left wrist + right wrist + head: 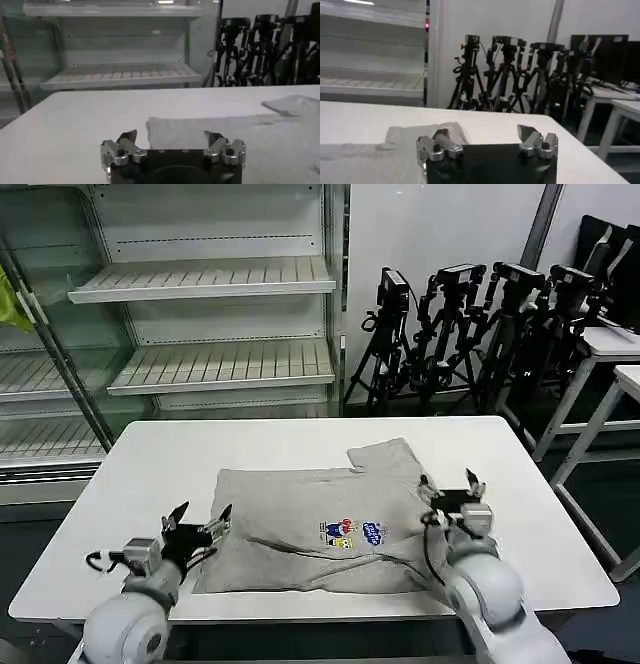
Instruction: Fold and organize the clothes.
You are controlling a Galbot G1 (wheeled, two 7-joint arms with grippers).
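You have the light grey shirt (330, 519) lying partly folded near the middle of the white tabletop (150, 459), its small multicoloured print (355, 533) facing up and one sleeve flap (385, 456) reaching toward the far edge. Your left gripper (200, 522) hovers at the shirt's near left corner with its fingers (127, 137) spread and holding nothing. Your right gripper (449, 485) sits above the shirt's right edge, also spread wide and empty, with the row of black tripods (470, 334) behind the tabletop.
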